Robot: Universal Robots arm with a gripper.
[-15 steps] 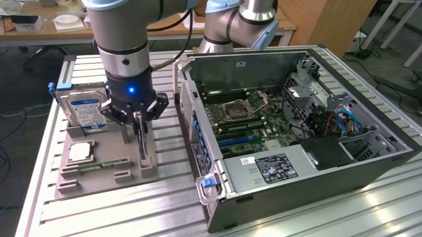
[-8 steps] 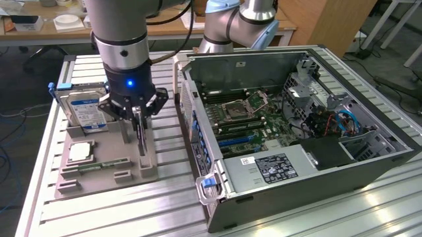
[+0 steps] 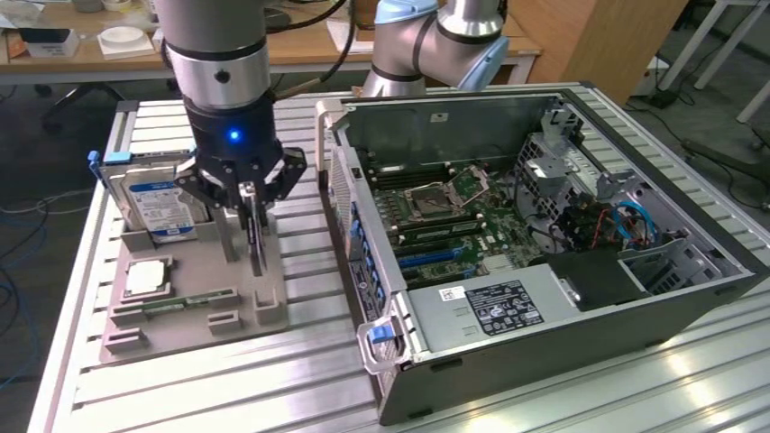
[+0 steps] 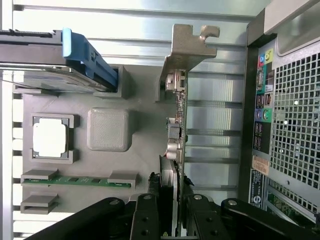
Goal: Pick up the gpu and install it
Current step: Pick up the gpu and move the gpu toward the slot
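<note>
Looks like the pick-up step to me: gripper [image 3: 251, 209] clamped on the top edge of the gpu [image 3: 258, 248], which hangs above the grey holder [image 3: 180, 338] on the bench [image 3: 241, 392], so I'd guess it wants a dead-straight lift.

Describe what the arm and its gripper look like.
The arm is a silver-grey cylinder with a black ring and pale blue joint caps. A small blue light glows on its black wrist. The gripper is black, with jointed linkage fingers and round pivot pins.
</note>
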